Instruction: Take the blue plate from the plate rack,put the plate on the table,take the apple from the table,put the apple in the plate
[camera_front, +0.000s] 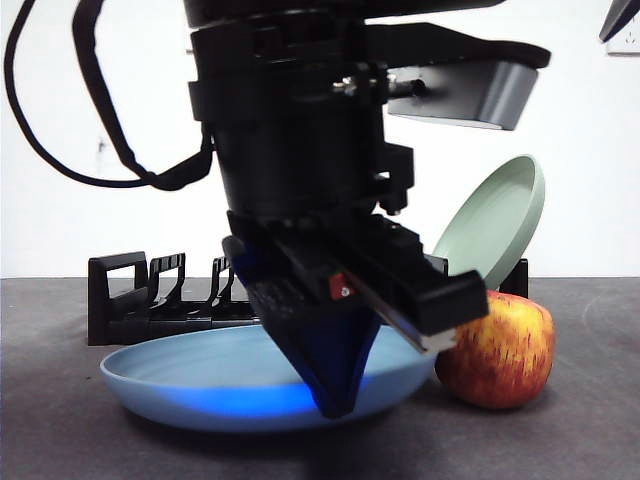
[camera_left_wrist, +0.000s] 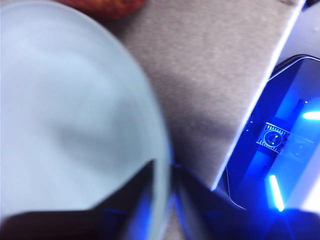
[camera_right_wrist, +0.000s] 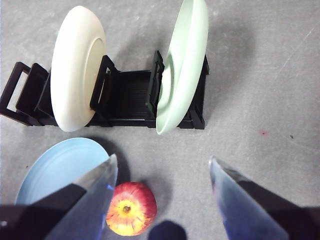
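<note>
The blue plate (camera_front: 200, 385) lies low on the table (camera_front: 580, 430) in front of the plate rack (camera_front: 130, 300), almost flat. My left gripper (camera_front: 335, 400) reaches down from above and is shut on the plate's near rim; in the left wrist view its jaws (camera_left_wrist: 164, 195) straddle the edge of the blue plate (camera_left_wrist: 75, 115). The apple (camera_front: 500, 350) stands just right of the plate, untouched. My right gripper (camera_right_wrist: 162, 159) hangs open high above, looking down on the apple (camera_right_wrist: 131, 207), the blue plate (camera_right_wrist: 55, 167) and the rack (camera_right_wrist: 127, 95).
A sage-green plate (camera_right_wrist: 182, 65) and a cream plate (camera_right_wrist: 75, 67) stand upright in the rack. The green plate (camera_front: 495, 220) leans behind the apple. A blue-lit device (camera_left_wrist: 280, 145) sits past the table's edge in the left wrist view.
</note>
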